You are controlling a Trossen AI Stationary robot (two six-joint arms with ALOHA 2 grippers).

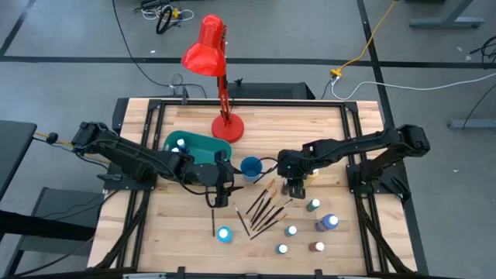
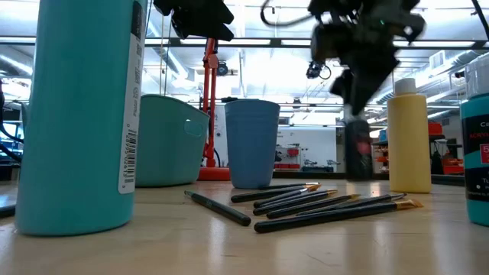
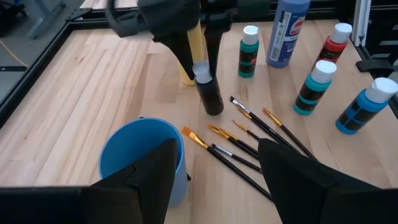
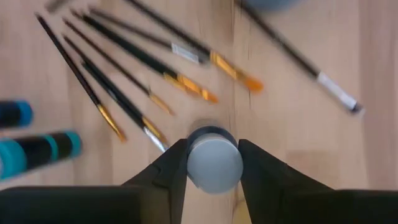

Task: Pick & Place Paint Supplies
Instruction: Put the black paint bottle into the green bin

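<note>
Right wrist view shows the right gripper [image 4: 211, 163] with fingers closed on the white cap of a black bottle [image 3: 209, 93], held in the air above the bench [image 1: 170, 240] near the brushes [image 3: 249, 140]. Left gripper [image 1: 222, 186] hovers near the blue cup [image 1: 250, 167], fingers wide.

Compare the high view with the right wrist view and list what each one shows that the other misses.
Only the high view shows the red lamp, the teal bin, the left gripper open near the blue cup, and both arms.

Only the right wrist view shows the right gripper closed around the white cap of a black paint bottle.

Both show the scattered brushes on the wooden table.
</note>
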